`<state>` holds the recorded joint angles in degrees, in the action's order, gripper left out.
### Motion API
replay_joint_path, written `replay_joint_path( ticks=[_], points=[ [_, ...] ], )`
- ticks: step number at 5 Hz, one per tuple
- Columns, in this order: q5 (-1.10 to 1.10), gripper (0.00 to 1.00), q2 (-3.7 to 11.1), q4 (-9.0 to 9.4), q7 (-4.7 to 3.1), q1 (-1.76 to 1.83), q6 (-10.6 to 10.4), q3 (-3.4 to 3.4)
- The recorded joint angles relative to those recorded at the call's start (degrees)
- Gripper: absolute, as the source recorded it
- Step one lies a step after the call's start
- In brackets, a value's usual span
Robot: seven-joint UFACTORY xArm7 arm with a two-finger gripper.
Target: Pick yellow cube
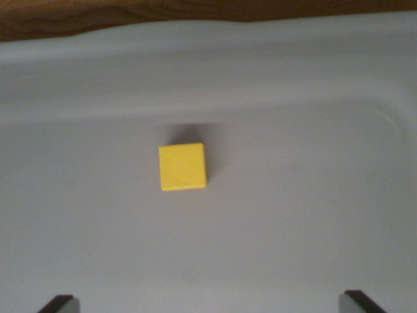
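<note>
- The small yellow cube (182,167), matte with a faint grain on its top face, sits a little to the wrist view's left of centre, its edges turned slightly off square.
- It rests flat on a pale grey, smooth tray-like surface (293,222), with a soft dark shadow just behind its far edge.
- Nothing touches the cube; bare grey surface surrounds it on every side.
- The grey surface curves up into a raised rim (215,59) toward the top of the view, and beyond it runs a strip of brown wooden worktop (98,16).
- The pincer (207,304) shows only as two dark fingertips (58,304) at the bottom corners, spread wide apart and holding nothing, well short of the cube.
</note>
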<state>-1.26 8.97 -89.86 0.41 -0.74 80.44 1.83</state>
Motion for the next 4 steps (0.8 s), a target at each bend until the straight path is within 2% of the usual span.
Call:
replay_joint_path(
  ticks=[1,2,3,4],
  points=[
    [0.0,0.0,2.32,0.26,-0.28,0.14,-1.99,-0.15],
    [0.0,0.0,2.32,0.26,-0.28,0.14,-1.99,-0.15],
    [0.01,0.0,4.95,0.56,-0.61,0.29,-4.24,-0.32],
    [0.01,0.0,4.95,0.56,-0.61,0.29,-4.24,-0.32]
  ],
)
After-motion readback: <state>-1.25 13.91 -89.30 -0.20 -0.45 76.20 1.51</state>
